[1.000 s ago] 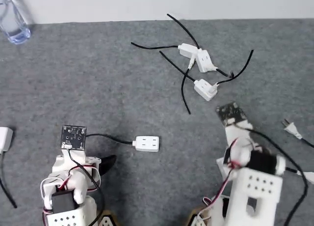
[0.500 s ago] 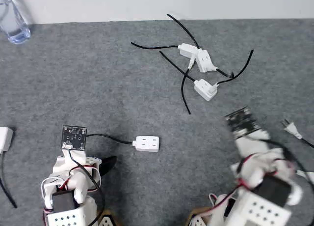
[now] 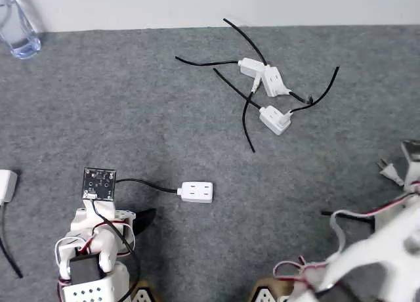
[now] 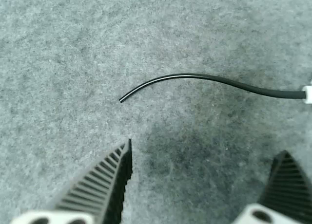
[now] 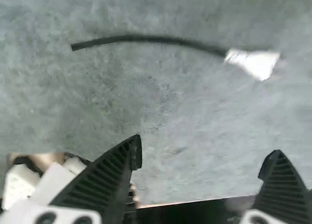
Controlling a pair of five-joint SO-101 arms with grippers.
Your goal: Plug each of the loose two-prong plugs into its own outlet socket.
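At the near edge of the grey cloth-covered table, the left arm sits at the near left corner and the right arm at the near right corner. The left gripper hangs over the cloth with its jaws spread wide and nothing between them. In its wrist view a thin black cord lies on the cloth beyond the fingertips, one end free and the other running into a white end-piece. The right gripper is likewise wide apart and holds nothing. Beyond its fingertips lies a white fitting on a second cord; I cannot tell whether it is a plug or a socket. A little farther out, just to the right of the left arm, a white outlet socket lies flat, its cord leading back towards that arm. At the right edge a loose two-prong plug lies on the cloth near the right arm. At the left edge sits a white block. Well beyond, towards the far side, three white connectors lie bunched in a tangle of black cords, two touching and the third just beside them. At the far left corner stands a clear glass.
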